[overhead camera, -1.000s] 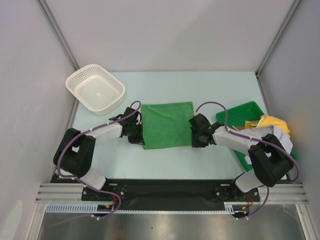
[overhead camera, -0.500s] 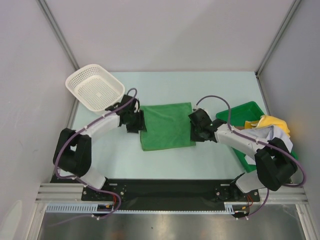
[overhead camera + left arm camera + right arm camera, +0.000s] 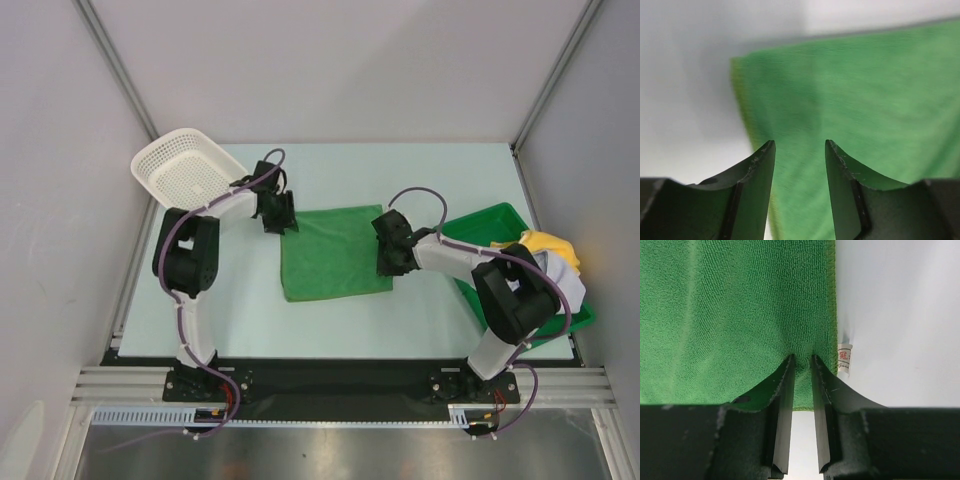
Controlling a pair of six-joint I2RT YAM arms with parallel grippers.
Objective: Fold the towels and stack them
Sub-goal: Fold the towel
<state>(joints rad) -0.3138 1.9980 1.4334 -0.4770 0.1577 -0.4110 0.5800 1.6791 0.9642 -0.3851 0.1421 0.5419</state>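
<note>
Risking a lopsided fold from here: poising the right fingertips over the green towel (image 3: pixel 335 255) just inside its hemmed right edge while leaving the far-left corner ungripped, so lifting by one side alone probably means dragging or twisting the cloth across the table (image 3: pixel 420 170) instead of folding it squarely. Risking a slip too, with no pile yet caught between the pads, and perhaps catching on the small white label (image 3: pixel 844 360) sitting just beside the fingertips. Turning to the right gripper (image 3: pixel 802 359): sitting almost fully closed, jaws nearly together, gripping nothing. Turning to the left gripper (image 3: pixel 800 145): standing moderately apart, gripping nothing, hovering over the towel near its left edge and corner, with no telling whether touching the cloth. Finding the towel itself lying flat, roughly mid-table between the two arms, apart from the white basket (image 3: pixel 190 178) and from the green bin (image 3: pixel 495 215) holding further towels (image 3: pixel 548 245).
</note>
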